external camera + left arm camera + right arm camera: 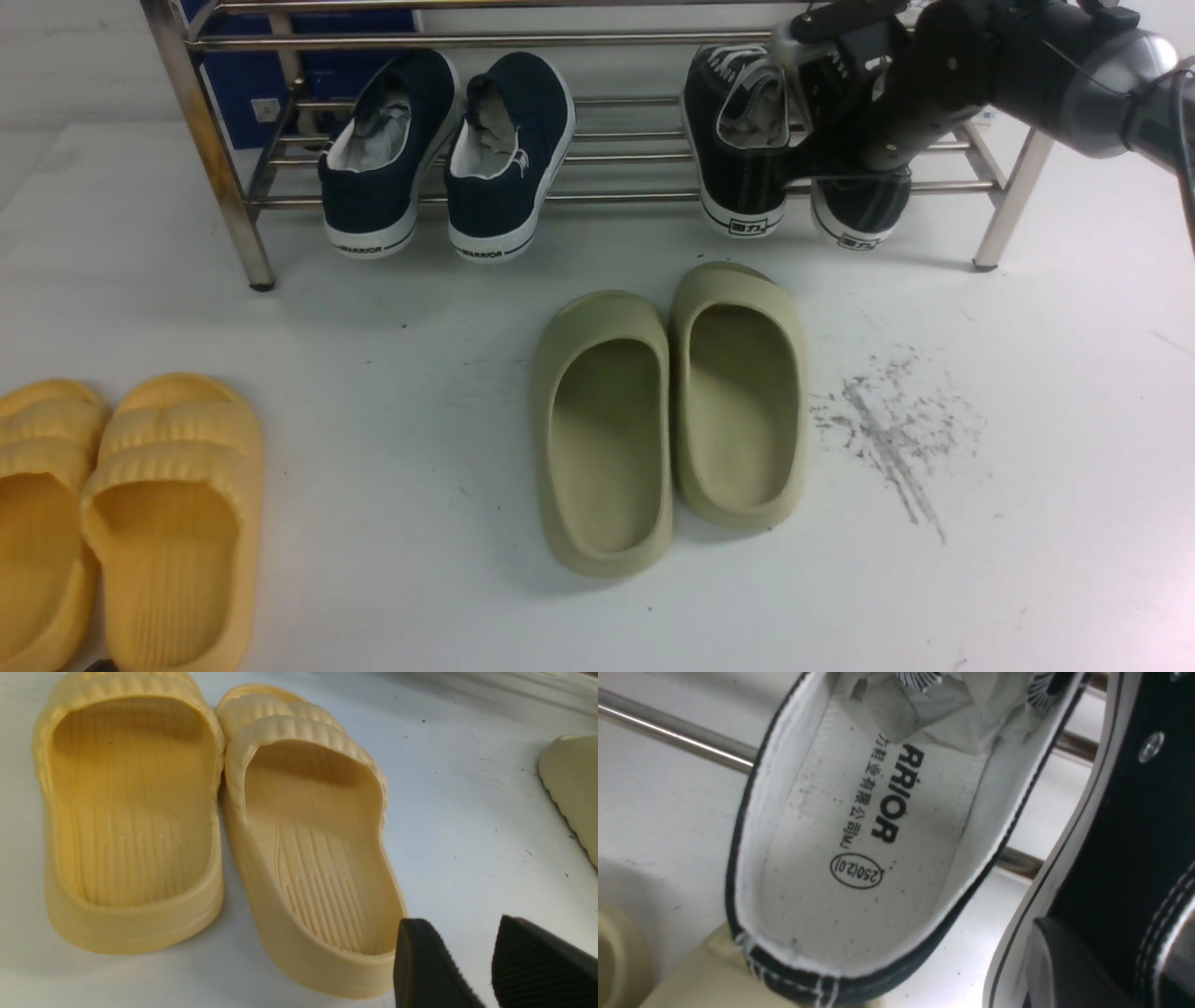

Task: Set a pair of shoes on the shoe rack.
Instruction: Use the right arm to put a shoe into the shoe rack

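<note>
The steel shoe rack (597,40) stands at the back of the white floor. One black canvas sneaker (738,177) rests on its bars at the right, heel toward me; its white insole (859,835) fills the right wrist view. The second black sneaker (861,210) lies beside it on the rack, mostly hidden under my right gripper (845,140). That gripper is shut on the sneaker's side wall (1120,849), one finger (1064,970) pressed against the outer canvas. My left gripper (472,970) hangs open and empty beside the yellow slides, outside the front view.
Navy slip-on shoes (448,159) sit on the rack's left half. Olive-green slides (667,411) lie mid-floor in front of the rack, yellow slides (131,523) at the near left. Scuff marks (887,429) darken the floor at the right. A blue box (308,75) stands behind the rack.
</note>
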